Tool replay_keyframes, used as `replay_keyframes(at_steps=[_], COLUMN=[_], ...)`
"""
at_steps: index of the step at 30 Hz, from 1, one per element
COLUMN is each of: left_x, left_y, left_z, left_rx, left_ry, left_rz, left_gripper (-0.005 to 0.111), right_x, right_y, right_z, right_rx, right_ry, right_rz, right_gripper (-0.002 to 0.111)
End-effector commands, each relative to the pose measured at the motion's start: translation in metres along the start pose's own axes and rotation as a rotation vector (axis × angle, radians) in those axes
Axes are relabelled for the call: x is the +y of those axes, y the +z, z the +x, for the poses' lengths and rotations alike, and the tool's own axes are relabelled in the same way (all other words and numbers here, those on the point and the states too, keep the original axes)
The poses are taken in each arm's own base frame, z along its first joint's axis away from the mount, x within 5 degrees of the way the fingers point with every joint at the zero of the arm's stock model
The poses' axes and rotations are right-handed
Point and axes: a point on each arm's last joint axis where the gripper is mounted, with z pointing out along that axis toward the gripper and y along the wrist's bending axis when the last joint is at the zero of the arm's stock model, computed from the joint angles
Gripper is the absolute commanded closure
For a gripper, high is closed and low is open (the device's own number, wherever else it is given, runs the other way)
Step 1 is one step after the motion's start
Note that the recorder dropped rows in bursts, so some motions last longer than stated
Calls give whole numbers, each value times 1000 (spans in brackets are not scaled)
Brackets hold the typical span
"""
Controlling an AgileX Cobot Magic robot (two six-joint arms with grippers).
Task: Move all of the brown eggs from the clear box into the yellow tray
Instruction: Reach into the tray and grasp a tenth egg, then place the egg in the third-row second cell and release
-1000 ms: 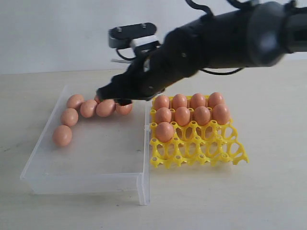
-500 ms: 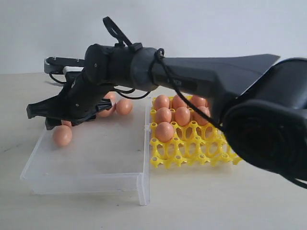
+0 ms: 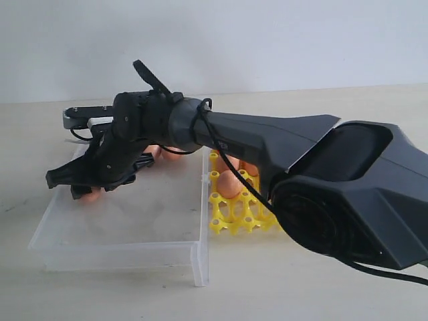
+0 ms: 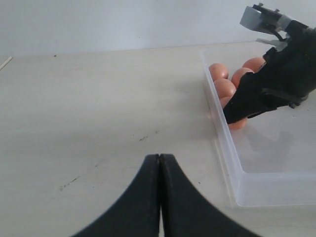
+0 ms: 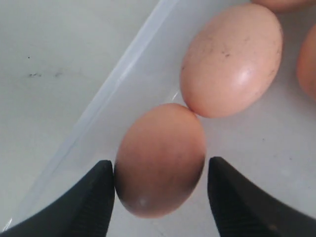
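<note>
The box (image 3: 154, 214) lay left of the tray (image 3: 231, 217), just beside it. Several eggs (image 4: 224, 88) sat in the box's far left part (more eggs (image 3: 229, 182) in the tray). The right gripper (image 5: 160, 197) straddled one boxed egg (image 5: 160, 153), which touched its neighbour (image 5: 232, 59) beside the wall.

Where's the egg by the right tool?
In the right wrist view, that egg lies within the open right tool, inside the clear box by its wall, touching another egg.

My right arm (image 3: 267, 144) hides most of the yellow tray (image 3: 231, 219), so I cannot count the brown eggs (image 3: 229, 182) in it. Beyond the fingers (image 5: 91, 200), two more run off the frame edge. The left wrist view cuts off the clear box (image 4: 224, 148).
</note>
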Motion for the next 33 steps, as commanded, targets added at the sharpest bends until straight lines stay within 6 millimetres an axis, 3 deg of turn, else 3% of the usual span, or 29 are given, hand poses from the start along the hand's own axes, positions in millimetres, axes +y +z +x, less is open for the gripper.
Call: replay_keyframes(at_steps=[1, 2, 3, 4, 5, 6, 10, 14, 19, 22, 24, 30, 33], left_x=[0, 0, 0, 0, 0, 0, 0, 0, 0, 0, 0, 0, 0], left_y=[-1, -1, -1, -1, -1, -1, -1, -1, -1, -1, -1, -1, -1], left_z=[-2, -2, -2, -2, -2, -2, -2, -2, -2, -2, -2, -2, -2], left_rx=[-15, -15, -15, -15, -15, -15, -15, -15, -15, -15, -15, -15, -15], left_ry=[3, 3, 3, 3, 3, 3, 3, 3, 3, 3, 3, 3, 3], left_rz=[6, 6, 6, 6, 6, 6, 6, 6, 6, 6, 6, 6, 6], left_gripper=[107, 107, 107, 107, 107, 107, 107, 107, 107, 107, 107, 107, 107], right_x=[2, 2, 2, 3, 4, 5, 4, 0, -31, -65, -83, -126, -139], right_y=[1, 0, 0, -2, -6, -10, -32, -74, -130, -175, -192, -202, -197], right_z=[-7, -8, -8, -9, -10, -12, -16, -8, 37, 78, 100, 142, 148], right_rx=[-47, -52, -50, -49, -51, -54, -132, -314, -541, -601, -612, -589, -559], right_ry=[-29, -39, -49, -55, -77, -99, -170, -220, -301, -342, -358, -299, -295], right_rz=[-1, -1, -1, -2, -1, 6, 75, 118, 179, 249, 300, 389, 408], right_gripper=[55, 59, 72, 85, 105, 108, 108, 108, 108, 108, 108, 108, 108])
